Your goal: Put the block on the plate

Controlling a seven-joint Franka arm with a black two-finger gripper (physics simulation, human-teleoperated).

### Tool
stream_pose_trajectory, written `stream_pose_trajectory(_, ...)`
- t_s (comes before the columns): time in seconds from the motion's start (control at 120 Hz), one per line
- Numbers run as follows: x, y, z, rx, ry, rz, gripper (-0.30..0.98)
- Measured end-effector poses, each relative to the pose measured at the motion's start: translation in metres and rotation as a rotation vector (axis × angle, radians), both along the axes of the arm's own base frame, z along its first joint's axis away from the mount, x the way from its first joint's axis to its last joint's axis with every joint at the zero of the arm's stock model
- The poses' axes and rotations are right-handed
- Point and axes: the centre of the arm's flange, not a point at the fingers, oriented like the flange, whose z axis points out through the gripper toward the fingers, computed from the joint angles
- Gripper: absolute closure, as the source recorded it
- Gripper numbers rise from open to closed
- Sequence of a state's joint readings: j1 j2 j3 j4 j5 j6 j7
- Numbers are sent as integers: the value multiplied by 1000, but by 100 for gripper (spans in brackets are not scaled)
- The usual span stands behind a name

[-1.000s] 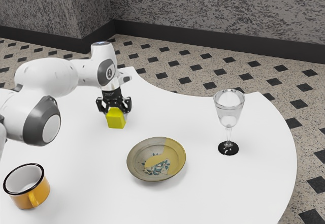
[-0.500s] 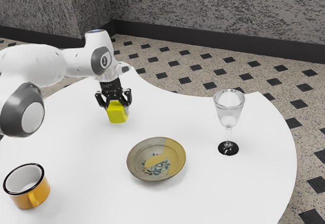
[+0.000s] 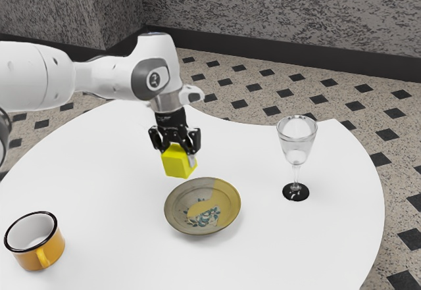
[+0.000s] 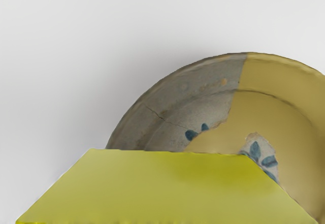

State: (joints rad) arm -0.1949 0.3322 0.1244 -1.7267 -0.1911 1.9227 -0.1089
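The black gripper (image 3: 176,146) hangs over the table in the exterior view, shut on the yellow-green block (image 3: 177,162). The block is slightly tilted and held near the plate's rim, on the side toward the arm. The plate (image 3: 187,220), grey and tan with a blue flower pattern, rests on the white table. In the wrist view the block (image 4: 162,183) looms large and covers part of the plate (image 4: 177,84). The block's far faces are hidden.
A clear wine glass (image 3: 296,146) with a black base stands toward the exterior view's right. An orange mug (image 3: 38,250) with a black rim sits at the exterior view's lower left. The white table (image 3: 283,250) has a curved edge.
Block and gripper rose off the table together, then travelled toward the exterior view's right, closer to the plate. Plate, glass and mug have stayed where they were.
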Motion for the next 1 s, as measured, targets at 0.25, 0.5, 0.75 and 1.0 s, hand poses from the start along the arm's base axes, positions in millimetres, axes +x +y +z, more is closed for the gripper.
stream_pose_trajectory(0.25, -19, -47, -45, 23, 91, -105, 29)
stream_pose_trajectory(0.5, -19, -77, -85, 39, 140, -163, 29)
stream_pose_trajectory(0.75, -17, -79, -78, 35, 121, -163, 10)
stream_pose_trajectory(1.0, -16, -65, 6, 21, 16, -145, 3)
